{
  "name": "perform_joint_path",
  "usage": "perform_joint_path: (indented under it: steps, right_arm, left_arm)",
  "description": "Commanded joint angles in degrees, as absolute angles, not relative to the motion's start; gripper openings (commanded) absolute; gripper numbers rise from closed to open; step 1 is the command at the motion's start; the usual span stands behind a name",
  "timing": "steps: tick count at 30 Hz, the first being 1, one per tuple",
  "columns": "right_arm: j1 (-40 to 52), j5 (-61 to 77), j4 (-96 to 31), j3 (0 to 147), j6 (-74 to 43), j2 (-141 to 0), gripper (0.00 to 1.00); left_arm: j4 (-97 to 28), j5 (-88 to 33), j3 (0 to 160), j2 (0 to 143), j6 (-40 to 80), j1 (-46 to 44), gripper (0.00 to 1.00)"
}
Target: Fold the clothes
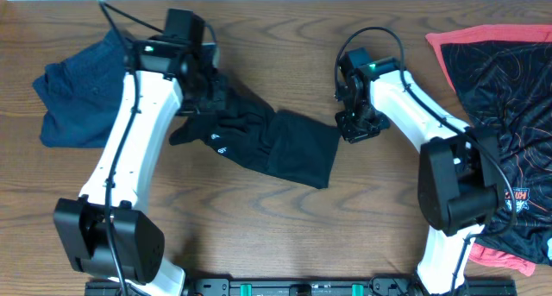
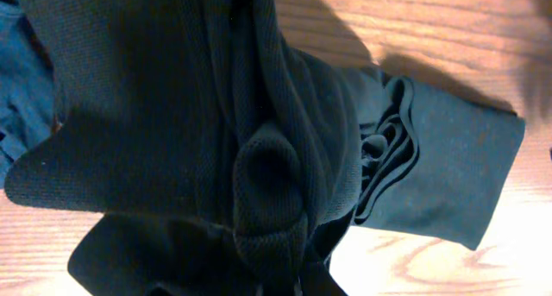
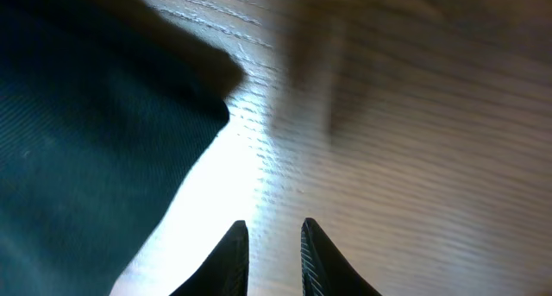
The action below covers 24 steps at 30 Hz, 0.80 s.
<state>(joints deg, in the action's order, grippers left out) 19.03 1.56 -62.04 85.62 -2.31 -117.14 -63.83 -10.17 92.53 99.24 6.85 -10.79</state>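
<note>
A black garment [image 1: 276,145] lies bunched in the middle of the table, its right part spread flat. My left gripper [image 1: 205,96] is at its upper left end and shut on a gathered bunch of the black fabric [image 2: 267,192]; the fingers are hidden by cloth in the left wrist view. My right gripper [image 1: 355,128] hovers just off the garment's right edge. In the right wrist view its fingers [image 3: 272,236] are slightly apart with nothing between them, over bare wood, with the garment's corner [image 3: 95,149] to the left.
A dark blue garment [image 1: 78,102] lies crumpled at the far left, beside the left arm. A black shirt with red trim [image 1: 509,115] is spread at the right edge, under the right arm's base. The table is brown wood [image 1: 259,236].
</note>
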Motion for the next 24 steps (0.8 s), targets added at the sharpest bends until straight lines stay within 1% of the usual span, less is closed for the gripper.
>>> perform_joint_path:
  steps: [1, 14, 19, 24]
  right_arm:
    - [20.16, 3.09, -61.69, 85.27, -1.83, -118.98, 0.20]
    - [21.93, 3.49, -60.23, 85.27, -2.70, -121.01, 0.20]
    - [22.33, 3.49, -60.42, 85.27, -2.70, -121.01, 0.20]
    - [22.63, 3.51, -60.69, 85.27, -2.74, -121.01, 0.20]
  left_arm:
    - [-63.33, -6.55, 93.78, 98.37, 8.69, -13.52, 0.06]
    - [-55.88, -6.52, 93.78, 98.50, 16.32, -23.53, 0.06]
    - [-52.95, -6.52, 93.76, 99.39, 16.67, -26.81, 0.06]
    - [-53.45, -5.52, 93.76, 101.49, 16.64, -28.99, 0.06]
